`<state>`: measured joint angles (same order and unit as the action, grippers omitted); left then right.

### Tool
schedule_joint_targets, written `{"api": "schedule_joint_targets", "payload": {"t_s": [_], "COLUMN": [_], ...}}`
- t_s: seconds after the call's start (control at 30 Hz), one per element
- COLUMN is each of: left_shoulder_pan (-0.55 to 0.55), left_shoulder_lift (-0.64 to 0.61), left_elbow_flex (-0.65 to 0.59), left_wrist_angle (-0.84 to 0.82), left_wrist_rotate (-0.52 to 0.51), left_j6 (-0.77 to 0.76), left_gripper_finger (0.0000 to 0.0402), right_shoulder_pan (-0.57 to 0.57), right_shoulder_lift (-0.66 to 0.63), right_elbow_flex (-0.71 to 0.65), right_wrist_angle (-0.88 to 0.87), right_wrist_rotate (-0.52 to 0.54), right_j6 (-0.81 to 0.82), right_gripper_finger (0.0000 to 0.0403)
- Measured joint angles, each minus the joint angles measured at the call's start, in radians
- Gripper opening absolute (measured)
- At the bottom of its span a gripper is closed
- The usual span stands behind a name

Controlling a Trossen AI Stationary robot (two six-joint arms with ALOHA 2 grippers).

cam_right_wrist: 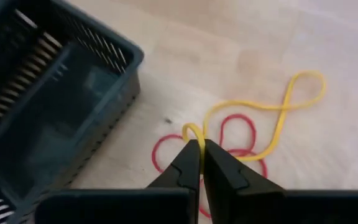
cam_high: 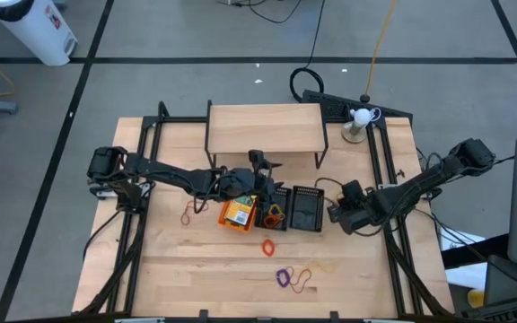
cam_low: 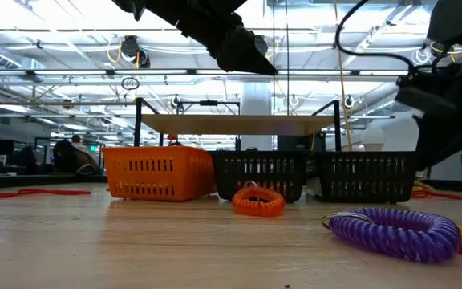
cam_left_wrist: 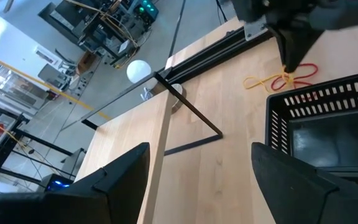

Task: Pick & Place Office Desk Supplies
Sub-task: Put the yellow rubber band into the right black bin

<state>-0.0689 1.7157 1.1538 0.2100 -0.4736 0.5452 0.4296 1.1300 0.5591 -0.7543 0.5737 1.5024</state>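
We are pinching a yellow rubber band [cam_right_wrist: 272, 118] with the right gripper [cam_right_wrist: 199, 163], whose fingers are pressed together on one end of the loop, down on the wood just beside the right-hand black mesh tray [cam_high: 307, 208]. This looks like the pick step for that band, and we judge the next move calls for lifting it clear without dragging along the red rubber band [cam_right_wrist: 225, 146] tangled beneath it, then carrying it over a tray wall. The yellow band is thin and limp, lying in a loose figure-eight across the red loops on the table [cam_high: 196, 269]. The left gripper [cam_left_wrist: 201, 180] is hovering with its fingers spread wide and holding nothing, above the middle black tray [cam_high: 275, 208] next to the orange tray [cam_high: 240, 213], which is holding a crayon box. An orange coil [cam_low: 257, 200] and a purple coil [cam_low: 395, 230] are lying nearer the front edge, well apart from the trays.
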Motion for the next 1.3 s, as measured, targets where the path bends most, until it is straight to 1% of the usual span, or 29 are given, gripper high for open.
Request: {"api": "schedule_joint_targets", "payload": {"t_s": [0.1,0.2,0.3,0.37,0.43,0.53,0.63,0.73,0.83,1.0,1.07,1.17,1.3], "left_shoulder_pan": [0.000,0.000,0.000,0.000,0.000,0.000,0.000,0.000,0.000,0.000,0.000,0.000,0.000], "left_shoulder_lift": [0.000,0.000,0.000,0.000,0.000,0.000,0.000,0.000,0.000,0.000,0.000,0.000,0.000], "left_elbow_flex": [0.000,0.000,0.000,0.000,0.000,0.000,0.000,0.000,0.000,0.000,0.000,0.000,0.000], "left_wrist_angle": [-0.001,0.000,0.000,0.000,0.000,0.000,-0.001,-0.005,-0.006,-0.007,-0.008,-0.010,-0.012], "left_wrist_rotate": [0.000,0.000,0.000,0.000,0.000,0.000,0.000,0.000,0.000,0.000,0.000,0.000,0.000], "left_j6": [-0.004,-0.004,-0.004,-0.004,-0.005,-0.008,-0.009,-0.009,-0.009,-0.012,-0.012,-0.017,-0.024], "left_gripper_finger": [0.0278,0.0278,0.0278,0.0278,0.0278,0.0278,0.0278,0.0278,0.0278,0.0278,0.0278,0.0278,0.0278], "right_shoulder_pan": [0.004,0.004,0.004,0.004,0.004,0.004,0.004,0.004,0.004,0.004,0.004,0.004,0.004], "right_shoulder_lift": [-0.081,-0.159,-0.224,-0.262,-0.299,-0.353,-0.391,-0.405,-0.402,-0.370,-0.355,-0.336,-0.320], "right_elbow_flex": [0.000,0.017,0.052,0.078,0.100,0.109,0.109,0.109,0.109,0.109,0.109,0.109,0.109], "right_wrist_angle": [-0.014,-0.013,0.000,0.036,0.112,0.294,0.477,0.593,0.616,0.562,0.551,0.546,0.548], "right_wrist_rotate": [0.050,0.106,0.160,0.191,0.216,0.213,0.170,0.114,0.079,0.076,0.073,0.043,0.024], "right_j6": [-0.029,-0.096,-0.201,-0.306,-0.436,-0.662,-0.859,-0.973,-0.996,-0.939,-0.930,-0.914,-0.913], "right_gripper_finger": [0.0002,0.0002,0.0001,0.0001,0.0001,0.0001,0.0001,0.0001,0.0000,0.0001,0.0008,0.0028,0.0073]}}
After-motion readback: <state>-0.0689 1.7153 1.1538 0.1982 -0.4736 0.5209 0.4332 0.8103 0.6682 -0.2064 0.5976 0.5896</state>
